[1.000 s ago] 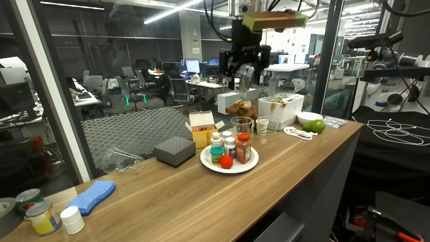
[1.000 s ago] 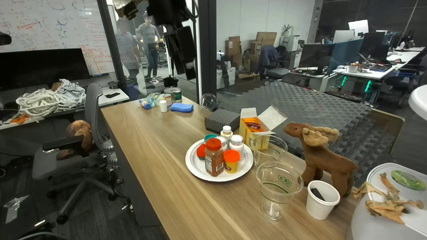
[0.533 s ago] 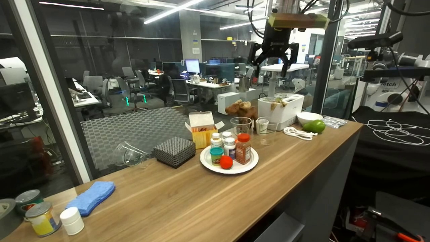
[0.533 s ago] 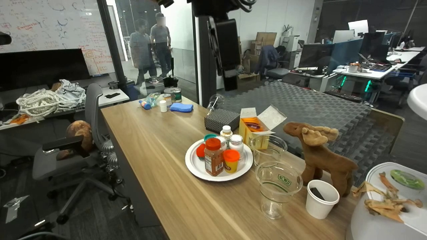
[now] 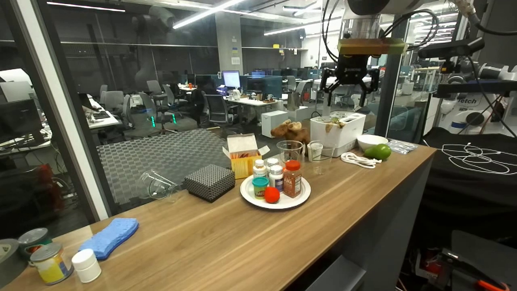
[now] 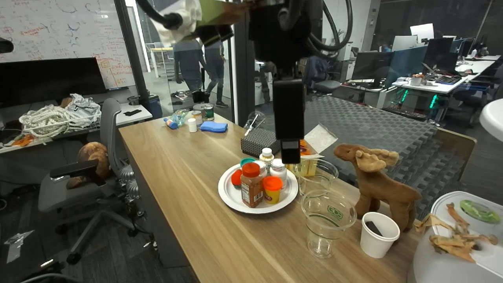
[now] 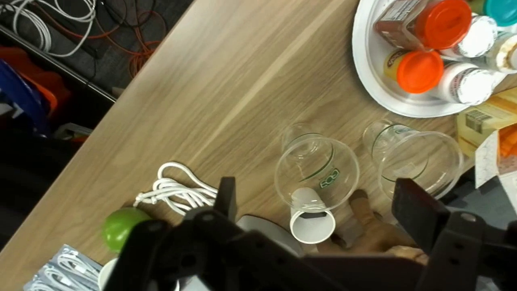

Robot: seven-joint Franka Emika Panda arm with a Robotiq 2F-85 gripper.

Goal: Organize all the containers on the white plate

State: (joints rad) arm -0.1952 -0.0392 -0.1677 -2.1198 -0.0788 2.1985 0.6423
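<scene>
The white plate (image 5: 297,201) stands mid-table, seen in both exterior views (image 6: 232,198). It holds a red-lidded spice jar (image 5: 292,182), a teal-lidded tub (image 5: 260,190), an orange-lidded yellow tub (image 6: 272,192), a red-lidded tub on its side (image 5: 272,195), and several white-capped bottles (image 5: 276,180). A white jar (image 5: 86,266) and two cans (image 5: 52,264) stand at the far end, off the plate. My gripper (image 5: 345,104) is open and empty, high above the cup area. In the wrist view, clear cups and a white paper cup (image 7: 313,228) show below its spread fingers (image 7: 315,184).
Two clear cups (image 6: 328,220) stand beside the plate, near a plush moose (image 6: 377,184). A yellow box (image 5: 244,165), black mesh box (image 5: 210,182) and lying clear cup (image 5: 157,186) line the back edge. White bin (image 5: 339,133), cord (image 5: 359,160) and green fruit (image 5: 379,152) are nearby.
In both exterior views, the arm has swung to the right, and the gripper now hangs lower. The lying clear cup has shifted towards the black mesh box. The plate and its containers have stayed put.
</scene>
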